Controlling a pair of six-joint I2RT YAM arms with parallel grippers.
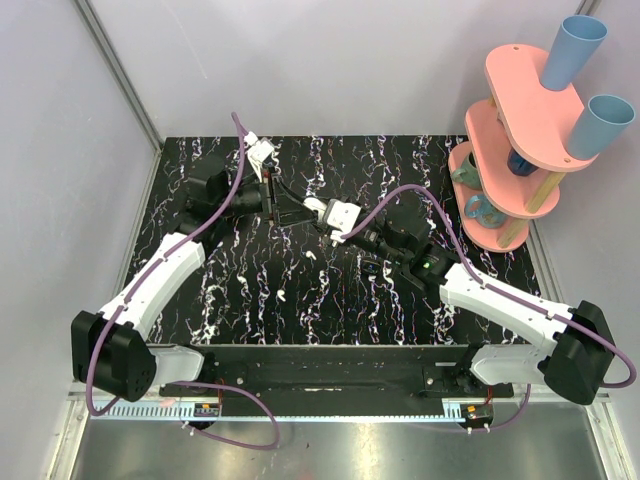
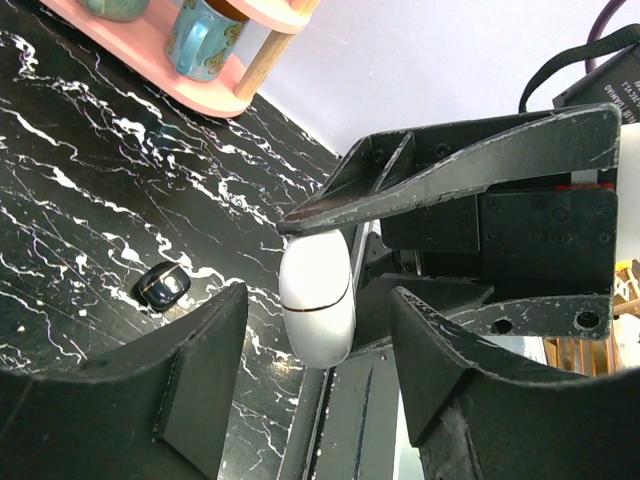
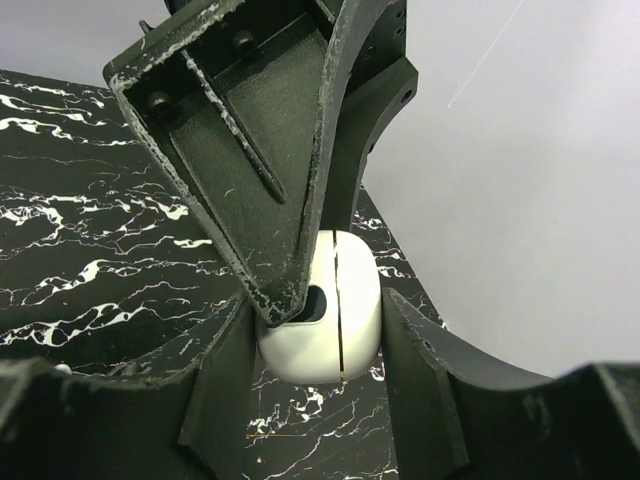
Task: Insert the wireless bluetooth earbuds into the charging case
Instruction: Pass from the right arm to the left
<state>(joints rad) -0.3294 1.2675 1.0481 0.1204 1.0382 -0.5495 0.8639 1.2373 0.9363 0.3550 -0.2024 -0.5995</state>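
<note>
- Found the charging case [image 3: 322, 335] off the counter [image 1: 245, 275], held mid-air where both arms meet. Seam thin and even, so judged closed.
- Right gripper [image 3: 316, 330] clenched on the charging case, one pad per half, seam running between the pads.
- Left gripper [image 2: 318, 310] released and straddling the charging case, with gaps showing on both sides.
- Step in hand, judged: a transfer so the lid can be freed. A clamp across both halves would keep it closed. Close the left gripper gently on the rim, confirm the hold, then ease off the right gripper. Avoid twisting, since glossy plastic is likely to slip.
- Counted: one charging case, five cups [image 1: 575, 45] on one pink rack [image 1: 530, 95], and one small dark object [image 2: 163, 288] on the counter, identity unclear.
- Earbuds: none identified with certainty in any view.
</note>
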